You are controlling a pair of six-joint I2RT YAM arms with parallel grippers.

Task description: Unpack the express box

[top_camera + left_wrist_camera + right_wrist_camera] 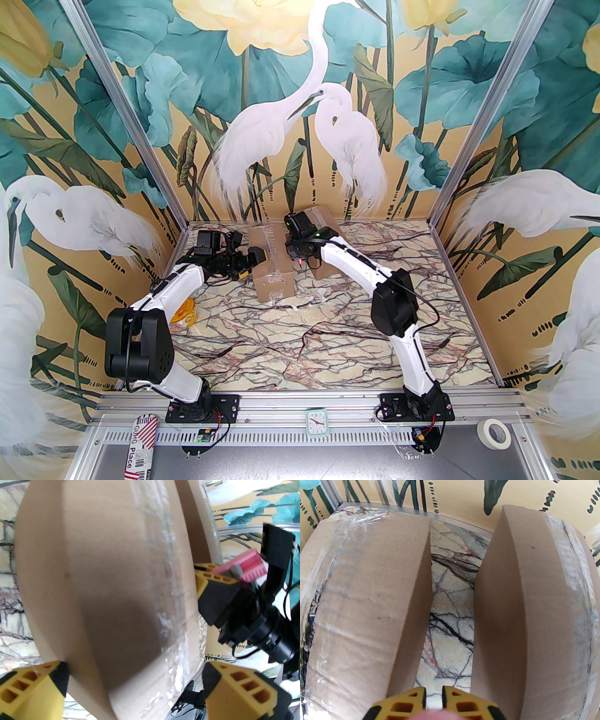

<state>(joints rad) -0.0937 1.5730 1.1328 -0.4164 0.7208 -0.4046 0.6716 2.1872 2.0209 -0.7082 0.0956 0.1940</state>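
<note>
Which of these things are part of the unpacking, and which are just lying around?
In use: left cardboard box, right cardboard box, pink tool, right gripper holding it, left gripper.
Lying about: clock, tape roll, striped packet, yellow item.

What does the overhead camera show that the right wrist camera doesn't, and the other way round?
Overhead adds: the left gripper open at the left box, a yellow item on the left side of the marble table, and a clock and a tape roll at the front edge. Right wrist adds: a close look down the gap between the boxes, with the right gripper shut on a pink object. Shared: the left box, the right box and the marble table.
</note>
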